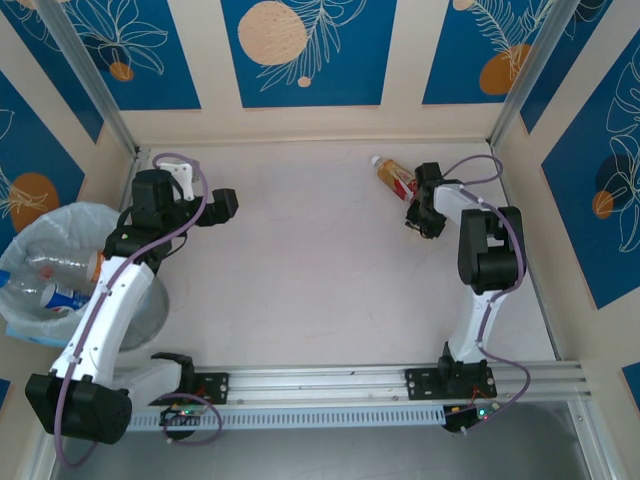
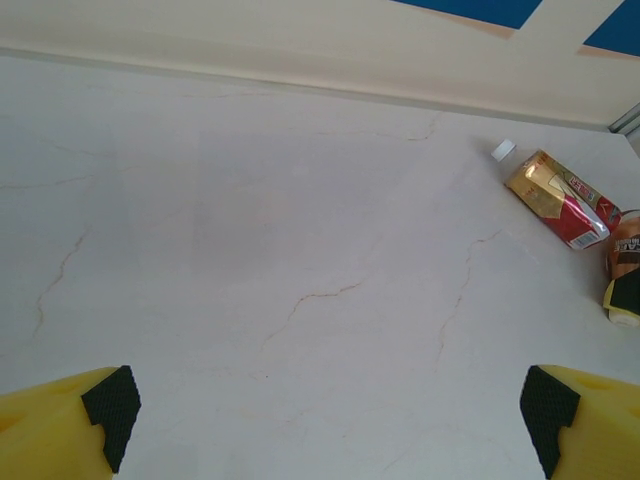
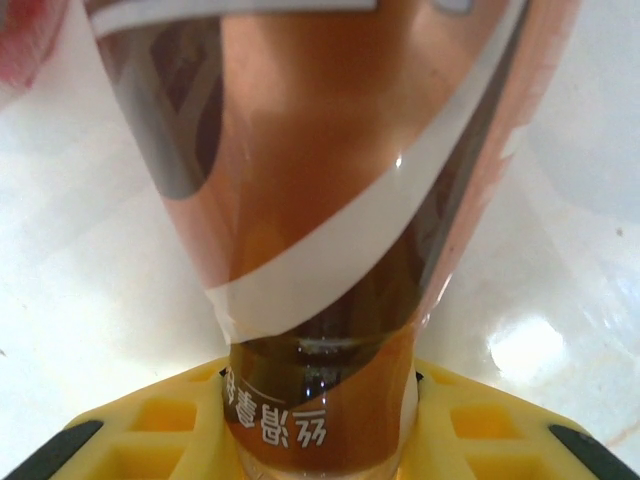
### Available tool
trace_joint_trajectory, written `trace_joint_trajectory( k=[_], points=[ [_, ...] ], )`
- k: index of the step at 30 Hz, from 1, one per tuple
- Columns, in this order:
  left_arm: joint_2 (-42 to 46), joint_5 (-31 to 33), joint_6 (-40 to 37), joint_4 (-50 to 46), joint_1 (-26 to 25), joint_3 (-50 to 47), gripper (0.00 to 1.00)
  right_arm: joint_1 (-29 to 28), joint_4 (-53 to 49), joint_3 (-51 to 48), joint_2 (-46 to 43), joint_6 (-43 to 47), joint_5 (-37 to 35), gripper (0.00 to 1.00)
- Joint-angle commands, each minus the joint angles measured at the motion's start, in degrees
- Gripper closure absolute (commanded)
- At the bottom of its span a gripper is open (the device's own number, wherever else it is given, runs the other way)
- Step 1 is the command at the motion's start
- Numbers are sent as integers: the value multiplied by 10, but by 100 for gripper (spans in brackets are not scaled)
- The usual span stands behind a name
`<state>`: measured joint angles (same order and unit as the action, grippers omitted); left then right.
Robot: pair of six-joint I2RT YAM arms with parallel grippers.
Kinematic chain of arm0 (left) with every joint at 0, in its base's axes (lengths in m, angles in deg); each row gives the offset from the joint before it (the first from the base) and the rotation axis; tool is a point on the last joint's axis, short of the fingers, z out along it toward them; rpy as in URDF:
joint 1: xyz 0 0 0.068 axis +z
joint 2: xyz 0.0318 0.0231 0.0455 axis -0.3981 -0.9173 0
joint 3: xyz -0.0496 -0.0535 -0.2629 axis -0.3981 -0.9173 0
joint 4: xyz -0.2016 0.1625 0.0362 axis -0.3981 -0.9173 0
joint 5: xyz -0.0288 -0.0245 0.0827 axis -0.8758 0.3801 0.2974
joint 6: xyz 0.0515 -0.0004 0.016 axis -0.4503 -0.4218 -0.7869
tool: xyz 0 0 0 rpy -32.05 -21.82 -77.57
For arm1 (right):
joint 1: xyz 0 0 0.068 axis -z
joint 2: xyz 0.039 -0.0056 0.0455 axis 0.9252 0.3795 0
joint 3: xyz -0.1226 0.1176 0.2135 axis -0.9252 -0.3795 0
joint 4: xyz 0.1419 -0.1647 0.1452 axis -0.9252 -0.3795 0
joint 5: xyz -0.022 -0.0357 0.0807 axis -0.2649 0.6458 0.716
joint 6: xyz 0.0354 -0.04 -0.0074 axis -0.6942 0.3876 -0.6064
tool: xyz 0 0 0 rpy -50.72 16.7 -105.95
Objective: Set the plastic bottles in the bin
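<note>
Spanning the scene, the table [image 1: 300, 270] had the bin [image 1: 28, 232] at its left edge, with several bottles [image 1: 52, 272] already lying inside. The left gripper [image 1: 222, 205] hung beside the bin, jaws wide apart and holding nothing. At the far right, the right gripper [image 1: 422, 218] was clamped on an amber bottle [image 3: 320, 200], gripping it at a narrow end while the wider body reached out ahead. A red bottle [image 2: 558, 198] with a white cap lay just beside it on the table.

The carry looked risky. With the grip on one end, the amber bottle could swing or slip on the way across to the bin. Lifting it might also nudge the red bottle into rolling. The left arm stood close to the bin and could block the drop.
</note>
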<state>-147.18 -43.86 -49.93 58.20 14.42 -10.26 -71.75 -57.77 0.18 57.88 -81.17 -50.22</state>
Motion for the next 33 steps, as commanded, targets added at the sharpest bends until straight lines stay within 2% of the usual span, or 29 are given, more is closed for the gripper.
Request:
trace_joint_trajectory(
  k=[1,6,9,12,16,22,27,33],
  points=[
    [-9,-8,-2,-12,-3,5,1,-12,15,-27,-45,4,-23,91],
    [-24,-35,3,-13,-4,17,1,-36,19,-50,-88,17,-68,100],
    [-36,-41,15,-17,-4,27,1,-51,31,-71,-120,19,-74,100],
    [-43,-74,28,-1,-4,24,1,-70,66,-95,-159,32,-54,100],
    [-52,-147,45,48,-9,11,1,-93,133,-136,-212,50,20,100],
    [-70,-246,62,112,-38,10,1,-110,225,-179,-267,108,201,100],
    [-99,-290,102,179,-72,7,1,-142,283,-204,-297,150,324,100],
    [-157,-310,142,229,-118,32,1,-185,323,-206,-303,166,396,100]
  ],
)
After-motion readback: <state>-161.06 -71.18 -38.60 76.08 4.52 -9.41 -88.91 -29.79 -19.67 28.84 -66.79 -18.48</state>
